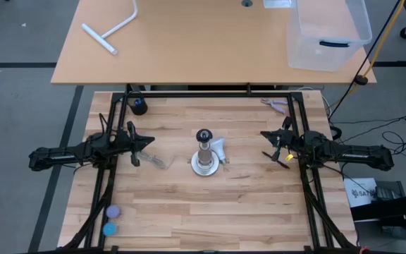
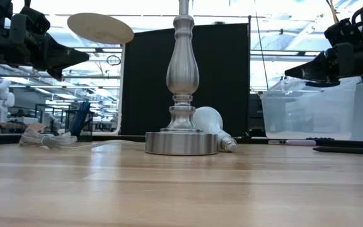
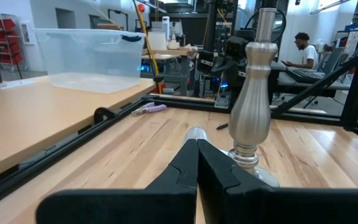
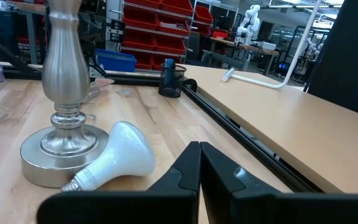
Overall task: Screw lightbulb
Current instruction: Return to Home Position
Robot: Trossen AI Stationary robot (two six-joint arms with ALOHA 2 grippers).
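The lightbulb [image 4: 120,155] lies on its side just ahead of the right gripper [image 4: 200,144], against the lamp [image 4: 64,74]. That one and the left gripper [image 3: 197,142] are pinched closed and empty, and look parked. Screwing needs a pick-up first.

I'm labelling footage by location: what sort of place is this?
Probably a robotics lab or workshop: shelves of red bins, a white robot in the background, and a person at a desk.

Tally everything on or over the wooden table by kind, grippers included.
Lamp: 1
Lightbulb: 1
Clear cord: 1
Black cup: 1
Pliers: 1
Round discs, purple and blue: 2
Left gripper and right gripper, both shut: 2
Total: 9
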